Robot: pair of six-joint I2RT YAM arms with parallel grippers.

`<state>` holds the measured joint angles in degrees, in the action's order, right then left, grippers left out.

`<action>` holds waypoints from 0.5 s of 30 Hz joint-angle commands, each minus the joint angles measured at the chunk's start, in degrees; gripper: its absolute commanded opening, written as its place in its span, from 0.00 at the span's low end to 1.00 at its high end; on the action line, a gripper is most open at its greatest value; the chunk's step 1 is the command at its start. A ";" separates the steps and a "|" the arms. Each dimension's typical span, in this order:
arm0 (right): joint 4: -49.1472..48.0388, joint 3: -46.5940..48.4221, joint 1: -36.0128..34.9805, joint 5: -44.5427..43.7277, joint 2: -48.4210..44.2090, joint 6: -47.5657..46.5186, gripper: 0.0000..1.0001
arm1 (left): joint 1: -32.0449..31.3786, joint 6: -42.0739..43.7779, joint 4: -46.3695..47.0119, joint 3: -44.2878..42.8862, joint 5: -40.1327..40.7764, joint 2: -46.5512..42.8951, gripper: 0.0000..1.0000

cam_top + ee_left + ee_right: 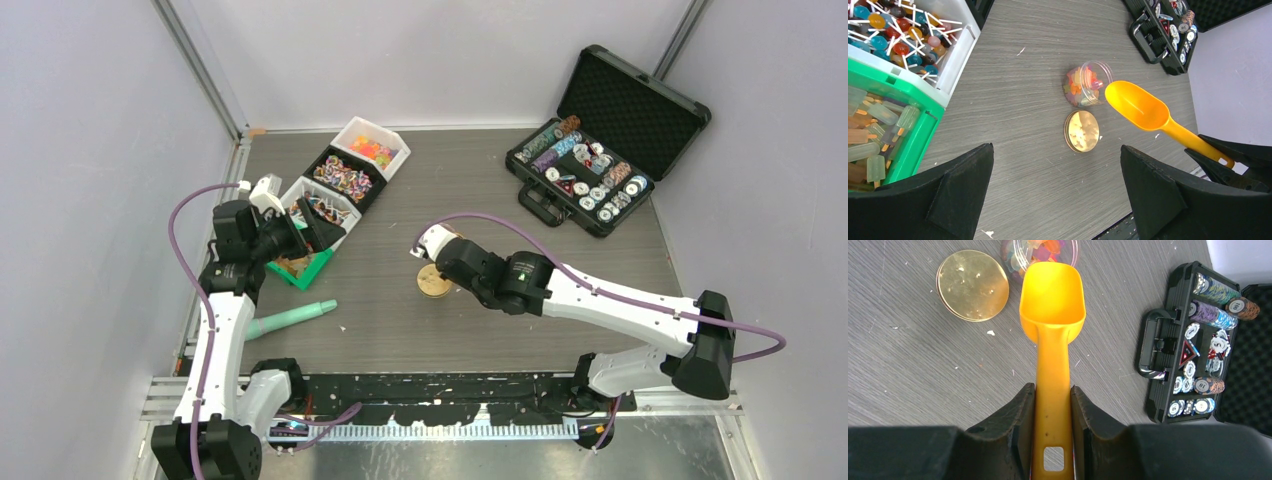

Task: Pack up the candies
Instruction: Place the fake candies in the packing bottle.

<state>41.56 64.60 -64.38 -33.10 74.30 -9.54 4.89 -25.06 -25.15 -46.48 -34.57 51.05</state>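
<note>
A small clear jar [1082, 86] stands on the table mid-way, holding orange, red and yellow candies [1075, 87]. My right gripper [1053, 387] is shut on the handle of the orange scoop [1052, 290]. The scoop's bowl looks empty and its front lip sits at the jar's mouth [1040, 250]. More candies fill the bins at the back left: bright orange ones [372, 150] and striped ones [343, 177]. My left gripper [1056, 148] hangs open over bare table beside the bins, holding nothing. From above, the right gripper [432, 243] hides the jar.
A flat gold disc [1081, 131] lies just in front of the jar. A white bin of lollipops [955, 60] and a green bin [918, 140] of pale ice-pop shapes sit at the left. An open black chip case [590, 165] is at the back right. A teal stick [290, 318] lies near the left arm.
</note>
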 commanded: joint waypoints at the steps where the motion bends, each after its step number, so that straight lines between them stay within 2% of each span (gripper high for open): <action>1: 0.33 3.30 0.18 -0.53 -0.08 -0.59 0.00 | -0.25 0.23 0.76 -0.63 -0.77 -0.38 1.00; 9: 2.98 4.86 0.28 -0.24 -0.26 -0.30 0.00 | -0.18 0.32 0.63 -0.54 -0.48 -0.53 1.00; 15: 8.64 9.12 0.42 0.46 1.45 -1.79 0.00 | -0.23 0.70 -0.27 -0.71 0.64 -0.60 1.00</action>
<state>46.78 68.77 -64.27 -32.82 74.87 -9.72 4.89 -25.04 -25.17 -46.48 -34.50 51.05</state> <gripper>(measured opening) 0.334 0.996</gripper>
